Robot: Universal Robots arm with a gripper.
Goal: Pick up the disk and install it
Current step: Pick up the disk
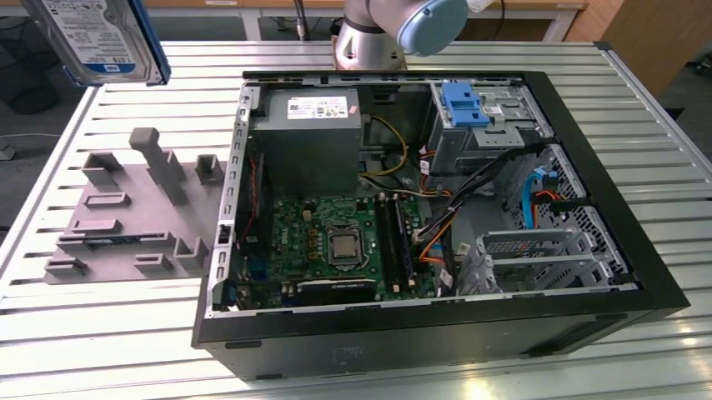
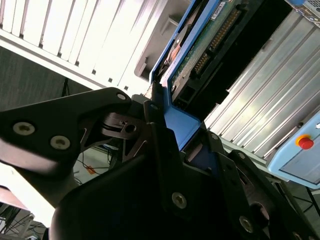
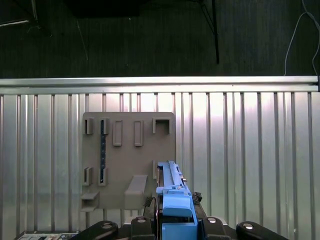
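The gripper (image 2: 182,127) is clamping the blue plastic carrier of the flat silver metal disk (image 2: 200,47), with its black fingers (image 2: 160,145) pressing tight against the carrier's sides. The exterior view is showing the disk's white-and-blue label, high above the grey plastic fixture plate (image 1: 128,208) and well apart from the open black computer case (image 1: 423,333). The first wrist view is showing the disk's edge over that plate.

The disk (image 1: 95,37) is silver, white-and-blue labelled, framed in blue plastic. It hangs aloft, near upright, at the exterior view's left.
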